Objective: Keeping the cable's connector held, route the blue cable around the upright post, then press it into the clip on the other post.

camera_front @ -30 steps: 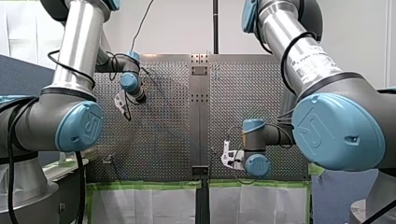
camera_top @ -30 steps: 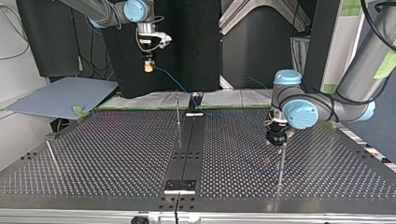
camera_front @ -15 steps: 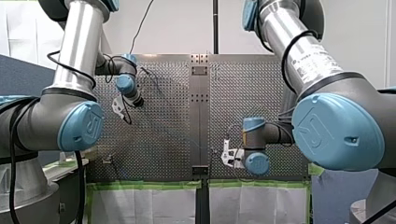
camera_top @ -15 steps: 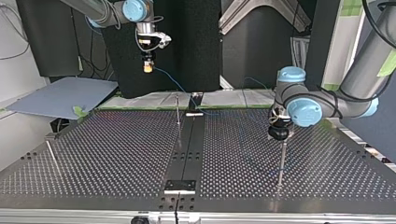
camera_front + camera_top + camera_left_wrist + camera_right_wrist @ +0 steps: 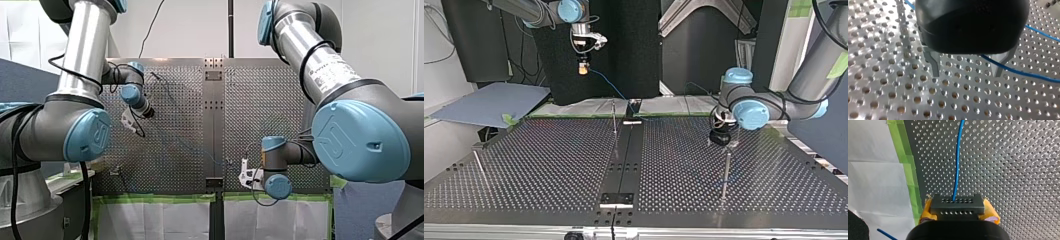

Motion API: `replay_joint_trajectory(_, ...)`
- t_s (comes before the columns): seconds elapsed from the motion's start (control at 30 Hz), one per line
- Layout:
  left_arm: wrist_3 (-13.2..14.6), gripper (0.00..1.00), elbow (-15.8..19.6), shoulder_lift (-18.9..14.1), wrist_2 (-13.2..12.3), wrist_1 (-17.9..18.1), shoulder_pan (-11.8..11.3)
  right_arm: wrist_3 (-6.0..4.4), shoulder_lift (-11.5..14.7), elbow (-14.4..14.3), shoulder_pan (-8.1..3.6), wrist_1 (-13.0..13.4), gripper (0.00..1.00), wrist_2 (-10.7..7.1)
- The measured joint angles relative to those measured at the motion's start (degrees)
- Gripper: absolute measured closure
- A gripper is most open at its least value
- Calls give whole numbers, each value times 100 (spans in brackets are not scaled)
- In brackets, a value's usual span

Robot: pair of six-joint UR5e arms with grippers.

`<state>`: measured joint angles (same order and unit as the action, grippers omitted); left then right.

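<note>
In the right wrist view my right gripper (image 5: 958, 209) is shut with yellow pads on a dark grey connector (image 5: 957, 203). The blue cable (image 5: 957, 162) runs straight ahead from it over the perforated plate. The top view shows that gripper (image 5: 583, 68) raised high at the back left, the cable (image 5: 609, 87) sloping down to the table's middle. My left gripper (image 5: 722, 140) hovers over the plate just behind a thin upright post (image 5: 725, 172). Its metal fingers (image 5: 934, 63) stand open, and the cable (image 5: 1023, 72) passes beneath them, not gripped.
A second thin post (image 5: 614, 117) stands near the middle strip (image 5: 626, 165) at the back. A third post (image 5: 480, 167) leans at the top view's left. Green tape and white sheets (image 5: 574, 107) edge the table on the arms' side.
In the top view my left gripper has shifted slightly. My right gripper has risen a little with the connector.
</note>
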<state>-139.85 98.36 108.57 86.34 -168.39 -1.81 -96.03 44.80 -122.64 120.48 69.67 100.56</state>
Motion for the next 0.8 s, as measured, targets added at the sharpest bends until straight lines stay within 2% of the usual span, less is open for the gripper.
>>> replay_joint_trajectory(0.27, -473, 1, 388, -2, -23, 328, -156, 5, -1, 0, 0, 3, 100, -43)
replay_joint_trajectory(0.53, -845, 1, 470, -49, -120, 395, -253, 6, -2, 1, 2, 11, 100, -102)
replay_joint_trajectory(0.8, -1122, 1, 573, -432, -158, 482, -349, 12, -3, 1, 4, 22, 100, -107)
